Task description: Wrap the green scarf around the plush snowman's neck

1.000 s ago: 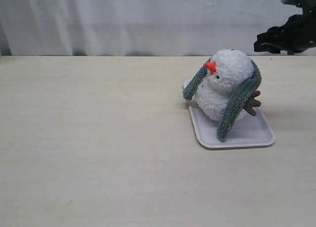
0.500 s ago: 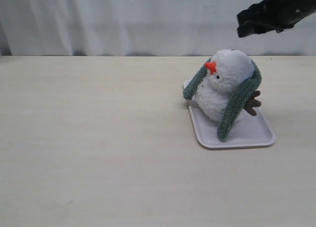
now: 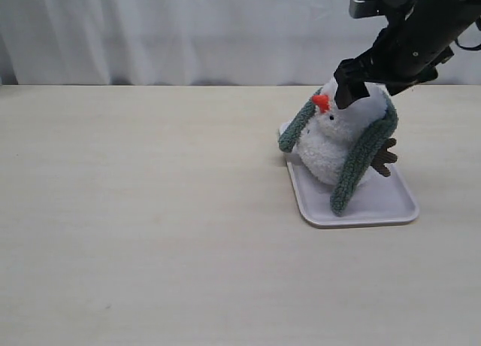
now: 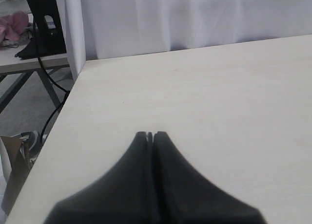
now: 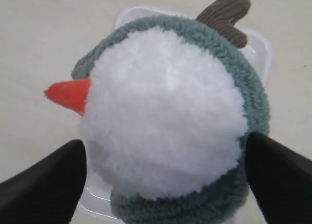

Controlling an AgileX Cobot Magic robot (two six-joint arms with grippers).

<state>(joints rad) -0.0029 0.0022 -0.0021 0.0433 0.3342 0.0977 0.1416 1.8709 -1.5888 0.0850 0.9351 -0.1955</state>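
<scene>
1. Far left: left gripper [image 4: 150,134] pressed together, idle over bare table [image 4: 219,97], well apart from the work.
2. Centre-right: plush snowman [image 3: 331,147] tilted on white tray [image 3: 391,207]; green scarf [image 3: 361,162] draped behind the head, ends hanging loose either side, uncrossed at neck [image 3: 316,132].
3. Above: right gripper [image 3: 367,86] spread wide around the head, holding nothing.
4. Probably mid-wrap; calls next for pinching one end and crossing it in front.
5. In the way: orange nose [image 3: 321,102], twig arm [image 3: 385,156].
</scene>
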